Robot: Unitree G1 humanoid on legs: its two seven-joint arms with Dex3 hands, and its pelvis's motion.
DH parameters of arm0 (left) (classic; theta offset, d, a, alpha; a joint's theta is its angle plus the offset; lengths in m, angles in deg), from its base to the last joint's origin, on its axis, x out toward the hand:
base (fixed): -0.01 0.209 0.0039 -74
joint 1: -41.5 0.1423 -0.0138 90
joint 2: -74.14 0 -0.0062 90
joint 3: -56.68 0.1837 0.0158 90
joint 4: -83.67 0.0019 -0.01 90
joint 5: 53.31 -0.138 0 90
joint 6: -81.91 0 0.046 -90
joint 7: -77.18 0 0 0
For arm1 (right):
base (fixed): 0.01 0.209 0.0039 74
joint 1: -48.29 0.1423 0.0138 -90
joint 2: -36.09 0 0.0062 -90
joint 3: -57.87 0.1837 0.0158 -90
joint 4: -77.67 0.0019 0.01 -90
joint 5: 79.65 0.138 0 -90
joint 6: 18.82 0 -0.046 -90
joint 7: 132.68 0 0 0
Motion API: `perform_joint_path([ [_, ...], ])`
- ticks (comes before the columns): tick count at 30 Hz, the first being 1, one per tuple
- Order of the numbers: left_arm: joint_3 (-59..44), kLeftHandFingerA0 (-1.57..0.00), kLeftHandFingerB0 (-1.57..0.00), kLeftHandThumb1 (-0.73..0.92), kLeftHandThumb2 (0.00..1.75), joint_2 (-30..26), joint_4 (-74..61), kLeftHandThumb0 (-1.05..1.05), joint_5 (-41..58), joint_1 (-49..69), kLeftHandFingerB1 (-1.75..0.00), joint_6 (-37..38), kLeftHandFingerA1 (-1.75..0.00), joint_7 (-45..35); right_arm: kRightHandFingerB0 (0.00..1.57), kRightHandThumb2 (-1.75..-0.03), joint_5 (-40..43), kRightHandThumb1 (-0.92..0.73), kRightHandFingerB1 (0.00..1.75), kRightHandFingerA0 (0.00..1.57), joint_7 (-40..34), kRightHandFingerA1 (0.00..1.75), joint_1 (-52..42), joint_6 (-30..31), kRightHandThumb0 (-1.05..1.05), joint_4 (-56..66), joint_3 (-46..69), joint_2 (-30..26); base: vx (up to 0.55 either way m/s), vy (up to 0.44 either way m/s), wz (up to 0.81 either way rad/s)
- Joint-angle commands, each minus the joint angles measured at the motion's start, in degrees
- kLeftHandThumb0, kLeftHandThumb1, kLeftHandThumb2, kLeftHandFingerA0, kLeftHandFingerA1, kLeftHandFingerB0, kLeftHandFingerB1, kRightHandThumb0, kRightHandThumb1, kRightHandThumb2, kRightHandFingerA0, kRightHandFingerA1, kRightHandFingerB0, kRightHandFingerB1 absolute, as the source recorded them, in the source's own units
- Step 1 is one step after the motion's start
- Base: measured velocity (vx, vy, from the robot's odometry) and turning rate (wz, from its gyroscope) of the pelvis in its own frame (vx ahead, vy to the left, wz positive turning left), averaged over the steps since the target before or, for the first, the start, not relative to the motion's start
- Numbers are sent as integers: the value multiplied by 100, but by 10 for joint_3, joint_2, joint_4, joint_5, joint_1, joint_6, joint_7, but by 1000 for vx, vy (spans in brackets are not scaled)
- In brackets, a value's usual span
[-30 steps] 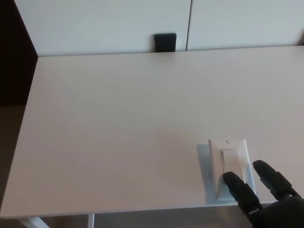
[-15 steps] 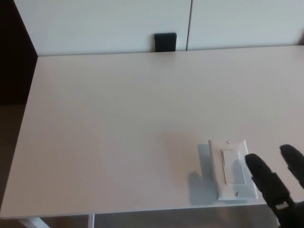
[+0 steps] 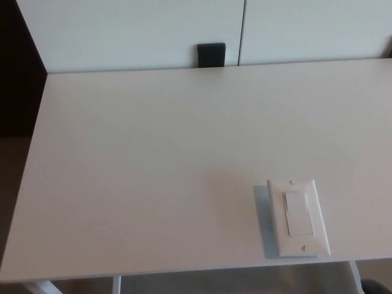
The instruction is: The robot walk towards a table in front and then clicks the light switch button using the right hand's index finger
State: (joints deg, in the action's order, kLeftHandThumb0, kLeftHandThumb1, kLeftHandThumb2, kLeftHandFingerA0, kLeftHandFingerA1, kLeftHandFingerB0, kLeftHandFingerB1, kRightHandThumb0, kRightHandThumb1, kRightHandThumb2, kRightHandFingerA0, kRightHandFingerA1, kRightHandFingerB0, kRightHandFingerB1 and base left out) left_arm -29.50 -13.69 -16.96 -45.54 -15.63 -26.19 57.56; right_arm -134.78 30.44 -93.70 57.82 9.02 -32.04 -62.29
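Near the table's [image 3: 122, 153] front right edge lies the light switch [image 3: 298, 217], a stiff white plate that looks light enough to slide, so I judge a straight-down press on its rocker [image 3: 299, 213] best, though only the tip of my right hand shows, my hands' state unknowable

plain office-like room: white table [image 3: 153, 153], panelled wall [image 3: 135, 30]

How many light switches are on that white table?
1. A single light switch in its white plate lies flat near the table's front edge, toward the right. Nothing else rests on the tabletop, and nothing in view could hide another.
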Motion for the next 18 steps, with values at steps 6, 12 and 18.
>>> perform_joint_path([
  [6,-10,-28,-17,52,92,-8,20,-14,1,8,-51,14,-57,-6,26,-60,348,-67,49,26,129,71,109,-66,-81,-286,22,77,0,0,0],
  [12,-14,-28,-16,53,93,-7,19,-14,3,23,-50,13,-57,-5,28,-61,385,-65,48,28,149,67,118,-105,-82,-354,37,84,0,0,0],
  [18,-15,-27,-16,52,93,-8,16,-15,2,45,-50,23,-56,-5,24,-71,384,-58,51,25,165,68,103,-125,-91,-363,32,70,0,0,0],
])
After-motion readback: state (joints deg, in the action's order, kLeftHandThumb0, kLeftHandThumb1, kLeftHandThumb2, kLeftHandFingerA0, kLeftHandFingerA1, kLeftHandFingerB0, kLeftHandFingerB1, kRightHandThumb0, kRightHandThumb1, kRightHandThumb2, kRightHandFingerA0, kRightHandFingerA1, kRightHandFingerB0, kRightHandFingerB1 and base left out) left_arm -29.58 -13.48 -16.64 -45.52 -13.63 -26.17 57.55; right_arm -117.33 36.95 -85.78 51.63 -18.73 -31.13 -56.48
